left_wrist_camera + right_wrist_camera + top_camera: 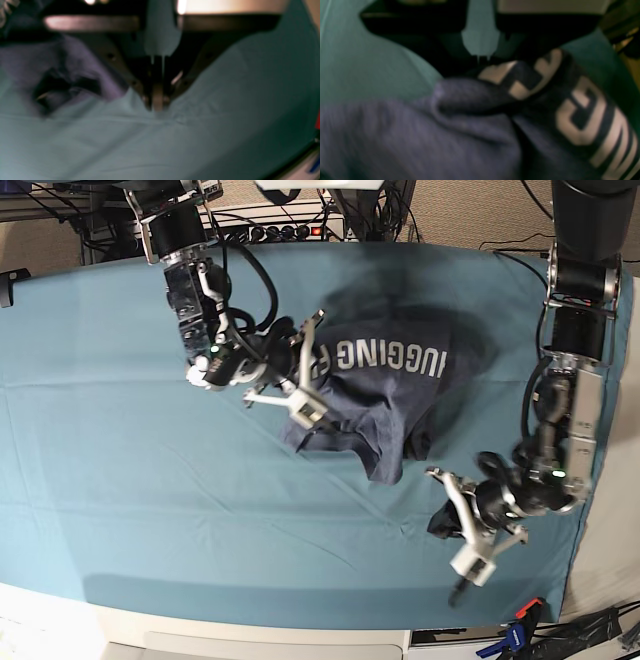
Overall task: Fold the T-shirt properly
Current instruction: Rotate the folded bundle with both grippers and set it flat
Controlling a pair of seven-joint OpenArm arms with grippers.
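The slate-blue T-shirt (385, 405) lies crumpled at the middle back of the teal tablecloth (150, 480), with its white lettering (390, 358) facing up. My right gripper (318, 370) reaches in from the left and is shut on a bunched fold at the shirt's left edge. In the right wrist view the T-shirt (420, 135) rises to the right gripper (482, 61), whose tips are hidden. My left gripper (434, 527) is raised at the front right, apart from the shirt. In the left wrist view the left gripper (157, 103) is shut, its tips above wrinkled tablecloth (225, 100), with the T-shirt (75, 65) to the left.
Cables and a power strip (270, 225) run along the table's back edge. Clamps (520, 635) sit at the front right corner, close to my left arm. The tablecloth hangs over the front edge (250, 620).
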